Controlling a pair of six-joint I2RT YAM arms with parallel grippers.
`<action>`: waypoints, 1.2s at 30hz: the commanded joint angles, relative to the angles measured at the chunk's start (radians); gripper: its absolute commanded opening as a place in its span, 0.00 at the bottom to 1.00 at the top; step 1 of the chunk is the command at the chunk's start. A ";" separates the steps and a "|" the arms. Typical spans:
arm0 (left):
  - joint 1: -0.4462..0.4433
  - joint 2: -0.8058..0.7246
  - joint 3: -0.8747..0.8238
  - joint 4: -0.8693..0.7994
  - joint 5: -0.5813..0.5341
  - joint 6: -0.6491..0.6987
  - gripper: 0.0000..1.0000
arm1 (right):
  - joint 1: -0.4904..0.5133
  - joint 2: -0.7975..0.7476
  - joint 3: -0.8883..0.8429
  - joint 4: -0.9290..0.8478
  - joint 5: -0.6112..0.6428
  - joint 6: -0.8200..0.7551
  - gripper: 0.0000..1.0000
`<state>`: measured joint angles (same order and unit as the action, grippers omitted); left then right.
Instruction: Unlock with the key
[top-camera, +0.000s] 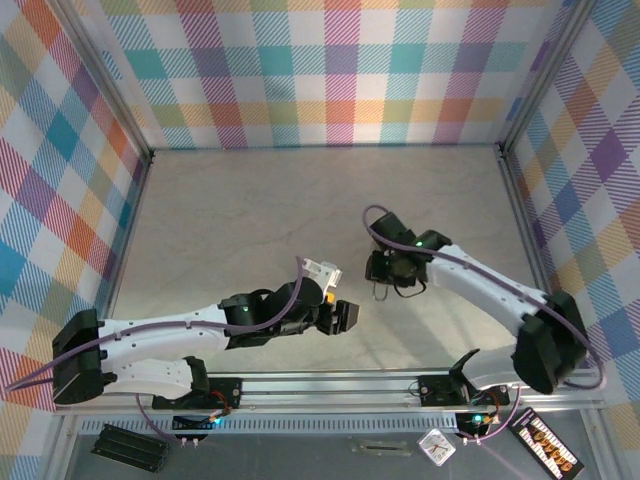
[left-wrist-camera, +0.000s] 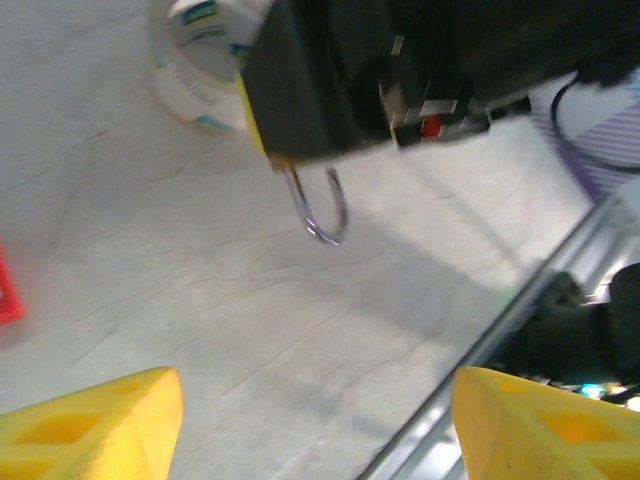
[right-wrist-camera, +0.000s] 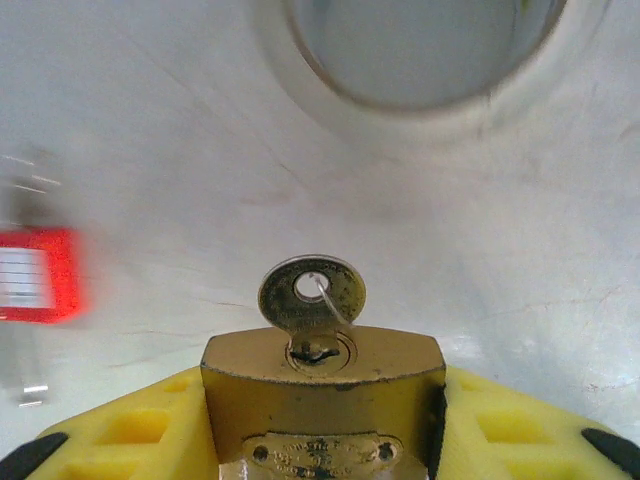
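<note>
Key (right-wrist-camera: 311, 297) sits in the keyhole of the padlock (right-wrist-camera: 322, 385), with its round bow free above the body. Right pincer (right-wrist-camera: 322, 440) is clamped on the padlock body, right of the middle of the surface (top-camera: 250, 220). Left pincer (left-wrist-camera: 320, 425) is near, jaws apart and empty. I think it should close flat on the bow only, then turn about the key's axis while the right one holds firm, so the shackle (left-wrist-camera: 322, 212) releases.
</note>
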<state>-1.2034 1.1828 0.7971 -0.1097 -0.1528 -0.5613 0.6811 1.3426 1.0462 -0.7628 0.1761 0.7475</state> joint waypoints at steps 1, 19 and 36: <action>0.011 0.023 -0.003 0.179 0.111 -0.002 0.71 | -0.005 -0.055 0.095 -0.060 0.003 -0.014 0.23; 0.022 0.225 0.044 0.257 -0.194 -0.010 0.71 | -0.007 -0.093 0.131 -0.047 -0.154 0.054 0.21; 0.016 0.301 0.094 0.191 -0.368 0.097 0.65 | -0.010 -0.111 0.103 -0.039 -0.220 0.073 0.19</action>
<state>-1.1877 1.4776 0.8555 0.1513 -0.4091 -0.5121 0.6792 1.2655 1.1454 -0.8097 -0.0181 0.8082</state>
